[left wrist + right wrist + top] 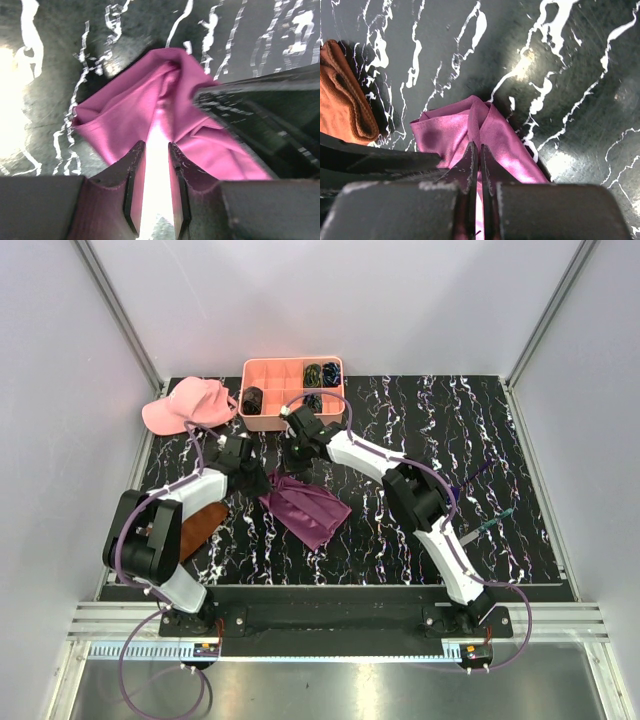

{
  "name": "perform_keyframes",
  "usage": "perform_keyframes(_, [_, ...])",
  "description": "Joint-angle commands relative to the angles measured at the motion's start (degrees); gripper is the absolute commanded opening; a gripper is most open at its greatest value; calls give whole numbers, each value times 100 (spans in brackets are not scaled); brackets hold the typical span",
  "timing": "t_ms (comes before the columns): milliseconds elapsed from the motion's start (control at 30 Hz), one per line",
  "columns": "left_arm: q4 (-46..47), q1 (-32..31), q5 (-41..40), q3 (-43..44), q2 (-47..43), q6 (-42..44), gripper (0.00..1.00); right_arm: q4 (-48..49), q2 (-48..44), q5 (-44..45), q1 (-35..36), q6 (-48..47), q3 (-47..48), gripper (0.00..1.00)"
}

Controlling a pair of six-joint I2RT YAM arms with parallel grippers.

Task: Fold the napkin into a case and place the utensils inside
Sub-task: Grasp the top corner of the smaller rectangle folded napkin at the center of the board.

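Thin magenta-purple cloth napkin (308, 508) lies bunched on the black white-veined marble tabletop (400, 420), on the near side of the pink plastic compartment tray (262, 368). Its long axis runs diagonally: the far-left end points toward the tray, the near-right end away. Right gripper (479, 150) is closed, pinching a raised fold at the tray-side end. Left gripper (155, 147) has its jaws slightly apart, with cloth in the gap.

The napkin (305, 508) is magenta-purple with a slight sheen. The tabletop (420, 410) is black, streaked with white marble-like veins. The cloth (200, 528) is rust-brown, the cap (185, 405) plain pink, the tray (262, 423) salmon-pink, its bundles (255, 398) dark.
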Motion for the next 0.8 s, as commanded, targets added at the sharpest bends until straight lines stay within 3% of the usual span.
perform_keyframes(0, [-155, -110, -773, 313, -28, 268, 27, 283, -512, -358, -64, 175, -144, 0])
perform_keyframes(400, [-709, -673, -1572, 919, 517, 523, 38, 388, -486, -534, -90, 272, -144, 0])
perform_keyframes(767, [-982, -857, -2250, 1104, 877, 523, 29, 459, -512, -560, -90, 298, -293, 0])
